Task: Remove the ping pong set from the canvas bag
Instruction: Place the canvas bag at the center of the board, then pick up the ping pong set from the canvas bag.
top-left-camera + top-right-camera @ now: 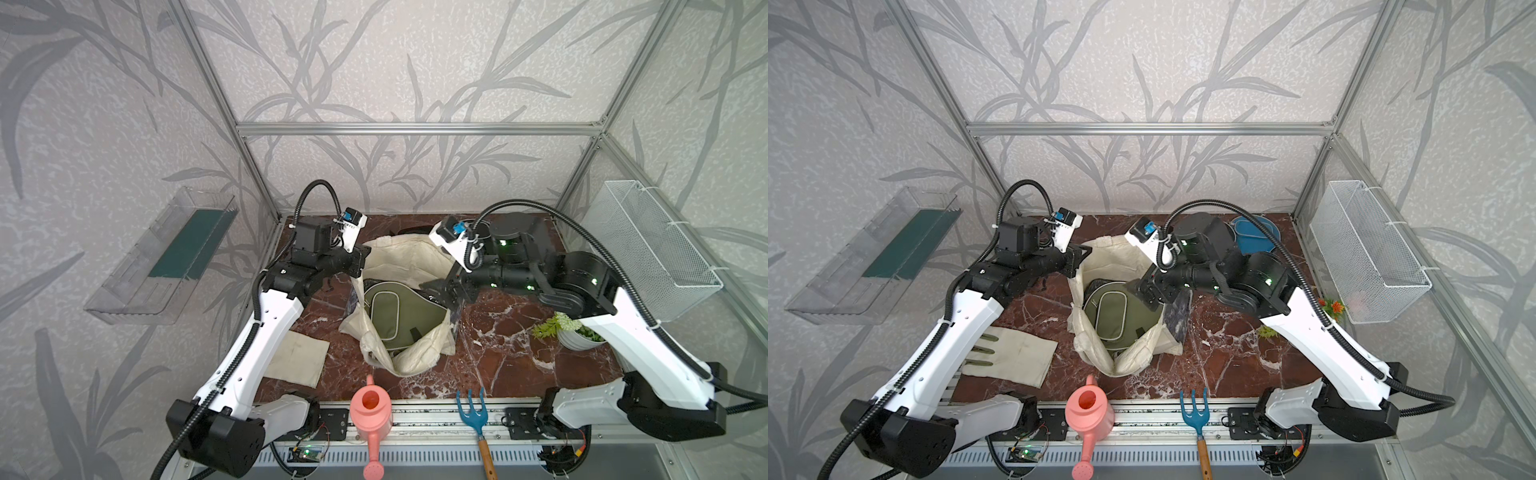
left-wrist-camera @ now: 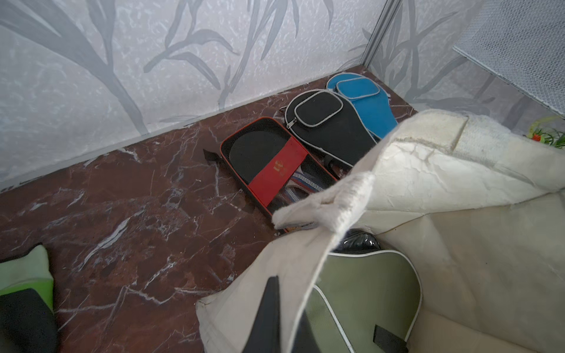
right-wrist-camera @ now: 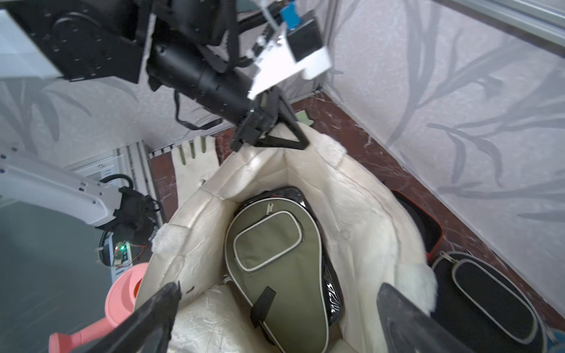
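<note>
The olive case (image 3: pixel 275 259) lies flat inside the bag (image 1: pixel 407 249) at table centre, head toward 9 to 10 o'clock, neck toward 3 to 4, on top of a glossy black case (image 3: pixel 333 293). The left gripper (image 3: pixel 284 134) is clamped on the bag's 11 o'clock rim, holding the mouth up. The right gripper (image 3: pixel 279 287) hangs over the 2 o'clock side, jaws spread wide and empty.

The olive case looks light, padded and half-stiff, with cloth that should give a good bite. The narrow neck by its black strap (image 3: pixel 263 302) seems the best hold. The glossy one beneath is likely slick and may drag along. The bag is limp and will fold if let go.

The marble table (image 1: pixel 498 332) is smooth and hard. A black case (image 2: pixel 330 122), a blue case (image 2: pixel 363 97) and a red-edged case (image 2: pixel 269 159) fill 12 to 1 o'clock, a plant (image 1: pixel 573 332) sits at 3, a glove (image 1: pixel 297 357) at 8, so 4 o'clock offers room
</note>
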